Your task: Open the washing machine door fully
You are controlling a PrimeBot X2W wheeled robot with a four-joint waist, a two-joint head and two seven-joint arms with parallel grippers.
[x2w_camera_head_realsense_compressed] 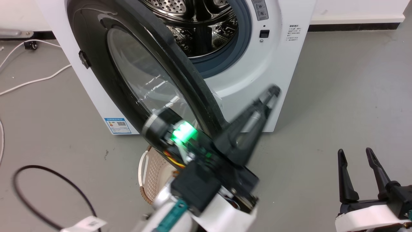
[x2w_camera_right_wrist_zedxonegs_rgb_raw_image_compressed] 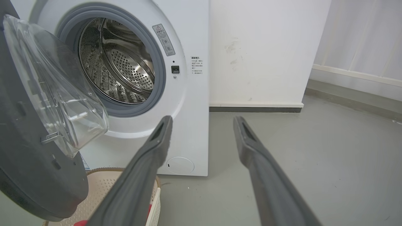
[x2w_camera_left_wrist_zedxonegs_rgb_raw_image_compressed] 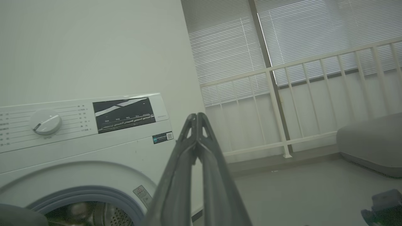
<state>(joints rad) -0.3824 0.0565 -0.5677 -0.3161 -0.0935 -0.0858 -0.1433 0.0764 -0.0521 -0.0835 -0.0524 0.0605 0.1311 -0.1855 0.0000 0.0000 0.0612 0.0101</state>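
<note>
Grey floor lies under both claws. Nearest, the right claw hangs with fingers apart, empty. Ahead, the left claw has its fingers pressed together on nothing. Just left of it the door stands swung out from the washing machine beyond.

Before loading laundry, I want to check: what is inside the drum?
The drum shows bare perforated steel, with no clothes in sight. The washing machine door hides its left side.
</note>
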